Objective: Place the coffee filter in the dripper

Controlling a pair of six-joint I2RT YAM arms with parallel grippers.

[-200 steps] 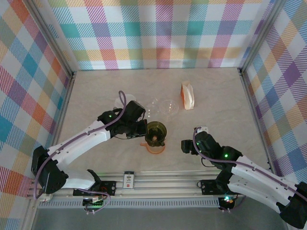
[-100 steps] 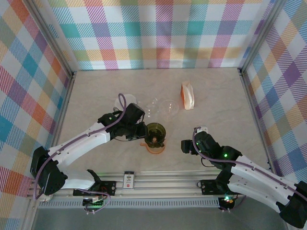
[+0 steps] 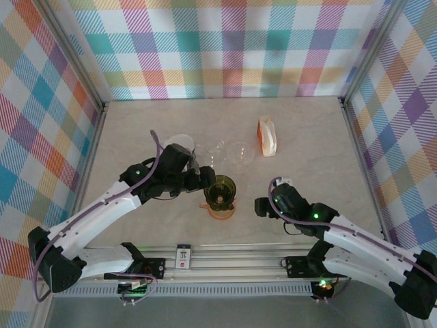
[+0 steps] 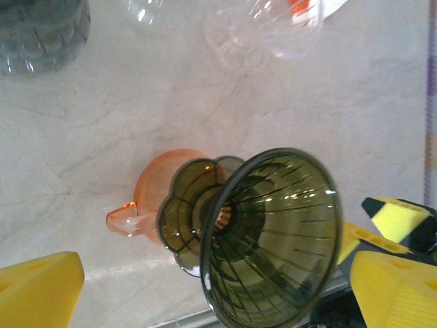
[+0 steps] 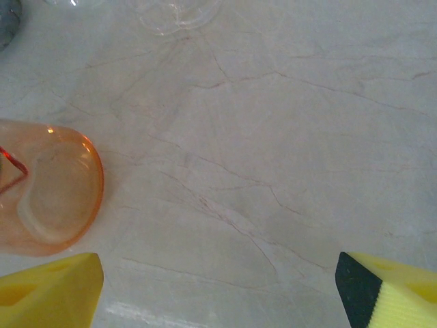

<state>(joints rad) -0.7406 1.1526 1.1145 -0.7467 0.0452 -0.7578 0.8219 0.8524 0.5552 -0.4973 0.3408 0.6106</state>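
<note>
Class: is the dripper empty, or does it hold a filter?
Empty: the dripper shows bare ribs and its open bottom hole, no paper.

**Soft, even light; wrist views blur at the near edge**

From above, diffuse light spreads evenly over the table (image 3: 307, 137). A warmer patch lies on the back wall (image 3: 225, 75) at 12 o'clock, and faint shadows sit under the arms. The frame posts lean outward at the edges.

In the left wrist view the dripper (image 4: 273, 232) is fairly sharp, with small glints at 2 o'clock on its rim. The glassware (image 4: 273, 27) at 12 o'clock and the yellow pads (image 4: 37, 290) are blurred.

The right wrist view is bright and pale, and its pads (image 5: 48, 290) at 7 and 5 o'clock are out of focus.
</note>
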